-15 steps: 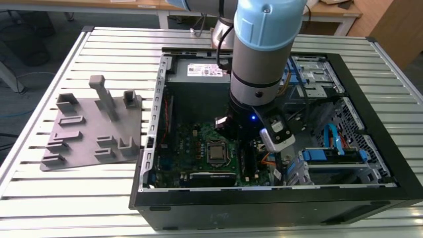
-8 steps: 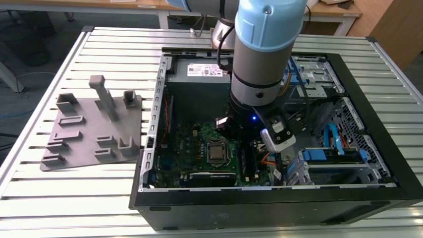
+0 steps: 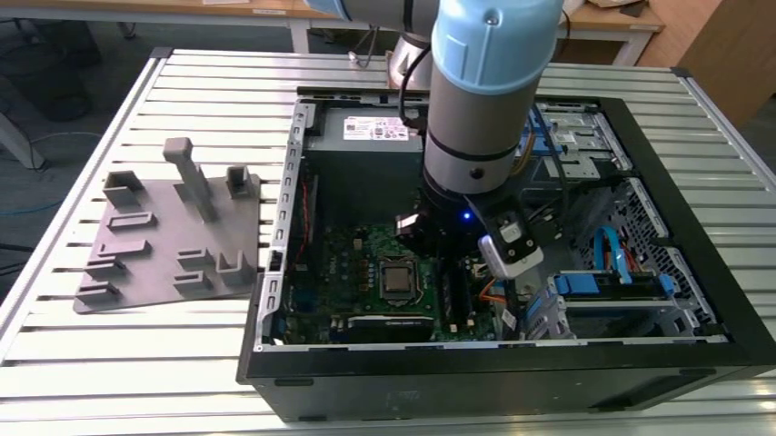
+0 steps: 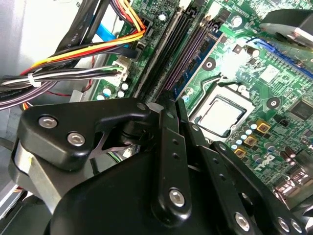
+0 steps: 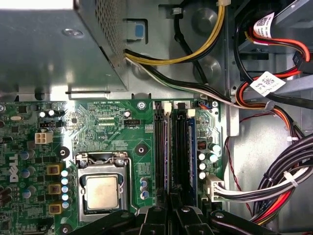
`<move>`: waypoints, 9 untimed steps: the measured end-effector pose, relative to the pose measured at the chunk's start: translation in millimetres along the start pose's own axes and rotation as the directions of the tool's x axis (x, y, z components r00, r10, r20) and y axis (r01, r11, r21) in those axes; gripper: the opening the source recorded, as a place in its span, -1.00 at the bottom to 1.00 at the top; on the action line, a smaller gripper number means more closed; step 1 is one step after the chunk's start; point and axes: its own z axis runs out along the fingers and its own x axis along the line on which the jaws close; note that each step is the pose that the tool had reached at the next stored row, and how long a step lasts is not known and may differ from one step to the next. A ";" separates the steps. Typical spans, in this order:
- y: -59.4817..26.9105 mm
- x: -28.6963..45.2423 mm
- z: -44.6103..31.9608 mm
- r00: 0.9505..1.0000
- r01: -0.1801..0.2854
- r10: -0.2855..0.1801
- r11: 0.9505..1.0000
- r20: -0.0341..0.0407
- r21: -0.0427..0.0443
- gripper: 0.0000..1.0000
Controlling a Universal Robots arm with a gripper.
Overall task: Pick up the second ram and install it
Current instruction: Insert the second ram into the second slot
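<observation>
The install step is judged in hand: the end effector (image 4: 168, 98) is closed on what appears to be the second ram (image 5: 191, 147), seated edge-on in a slot (image 5: 180, 147) beside the CPU socket (image 5: 101, 188), so firm, square downward pressure is called for.

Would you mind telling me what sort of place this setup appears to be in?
Probably a lab or workshop bench for robotic computer assembly: an open computer case lies on a slatted metal table, with a grey fixture tray beside it and wooden desks behind.
</observation>
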 end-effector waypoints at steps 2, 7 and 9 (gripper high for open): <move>0.0 -0.1 -1.1 1.000 0.000 0.000 1.000 0.000 0.000 -0.72; -0.1 -0.3 -1.4 1.000 0.000 0.000 1.000 0.000 0.000 -0.72; -0.1 -0.7 -1.4 1.000 0.000 0.000 1.000 0.000 0.001 -0.72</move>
